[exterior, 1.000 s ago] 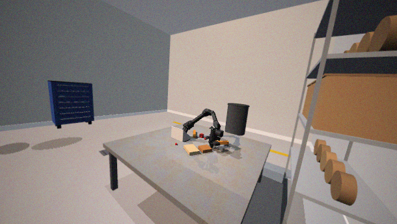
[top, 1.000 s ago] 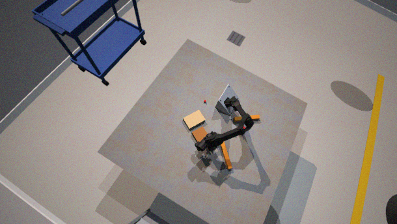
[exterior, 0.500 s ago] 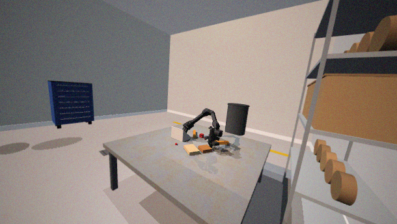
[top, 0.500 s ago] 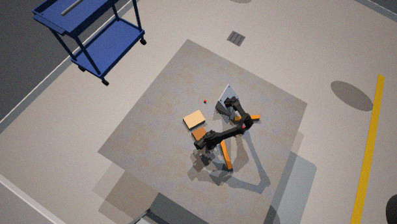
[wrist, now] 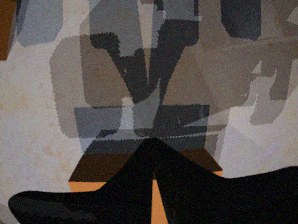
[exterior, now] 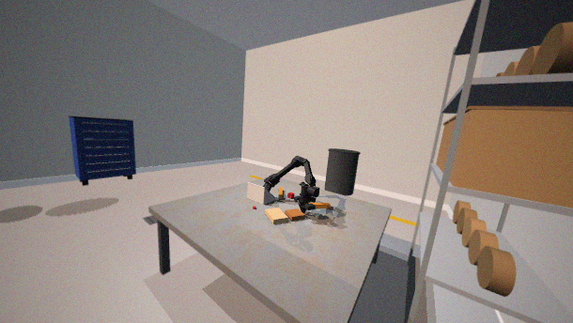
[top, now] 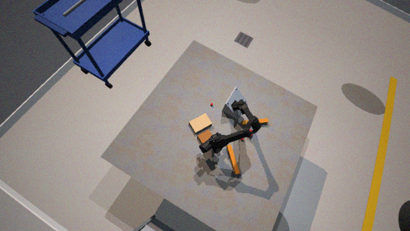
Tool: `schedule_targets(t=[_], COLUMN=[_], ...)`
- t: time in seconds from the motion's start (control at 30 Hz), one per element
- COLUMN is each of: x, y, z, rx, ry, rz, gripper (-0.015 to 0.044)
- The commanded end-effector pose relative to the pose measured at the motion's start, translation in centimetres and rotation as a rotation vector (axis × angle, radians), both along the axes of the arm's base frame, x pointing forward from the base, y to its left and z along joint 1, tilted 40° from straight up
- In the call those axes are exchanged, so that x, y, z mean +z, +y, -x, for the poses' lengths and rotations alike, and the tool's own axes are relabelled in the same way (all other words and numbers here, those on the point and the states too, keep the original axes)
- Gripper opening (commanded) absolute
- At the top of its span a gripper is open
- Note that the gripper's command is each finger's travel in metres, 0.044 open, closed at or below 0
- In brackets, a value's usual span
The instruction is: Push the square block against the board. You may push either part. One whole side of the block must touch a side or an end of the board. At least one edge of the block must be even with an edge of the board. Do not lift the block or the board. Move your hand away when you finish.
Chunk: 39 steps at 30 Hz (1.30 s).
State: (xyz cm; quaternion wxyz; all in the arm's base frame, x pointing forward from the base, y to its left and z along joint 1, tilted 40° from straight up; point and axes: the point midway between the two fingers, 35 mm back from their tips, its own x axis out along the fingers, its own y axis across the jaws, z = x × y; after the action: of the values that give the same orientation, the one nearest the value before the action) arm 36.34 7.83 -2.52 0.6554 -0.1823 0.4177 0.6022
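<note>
The orange-brown square block [top: 204, 135] [exterior: 295, 214] [wrist: 79, 186] lies flat, partly hidden by the arm in the top view and by the fingers in the wrist view. The larger tan board [top: 200, 123] [exterior: 276, 215] lies flat beside it. Their facing sides are close; a thin dark line shows between them, and I cannot tell whether they touch. My gripper [exterior: 304, 207] [wrist: 150, 144] is shut with nothing in it. It points down at the block's side away from the board. In the wrist view the fingertips overlap that side; contact cannot be told.
An orange bar [top: 233, 160] [exterior: 321, 206] lies near the gripper, with another orange bar [top: 263, 121] [exterior: 281, 192] farther off. A pale upright plate [top: 236, 95] [exterior: 255, 192] stands by the arm's base. A small red piece [top: 212, 104] [exterior: 254, 207] lies beyond the board.
</note>
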Motion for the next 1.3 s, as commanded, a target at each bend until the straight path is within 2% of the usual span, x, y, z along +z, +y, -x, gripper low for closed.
schedule_targets(t=[0.0,0.43,1.27], x=[-0.7,-1.3,0.8], y=[-0.4,-1.1,1.6], z=[0.6,0.9,-0.7], rx=[0.003,0.003,0.003], ry=[0.014,0.014,0.013], rz=[0.006,0.006,0.004], gripper=[0.0,0.0,0.0])
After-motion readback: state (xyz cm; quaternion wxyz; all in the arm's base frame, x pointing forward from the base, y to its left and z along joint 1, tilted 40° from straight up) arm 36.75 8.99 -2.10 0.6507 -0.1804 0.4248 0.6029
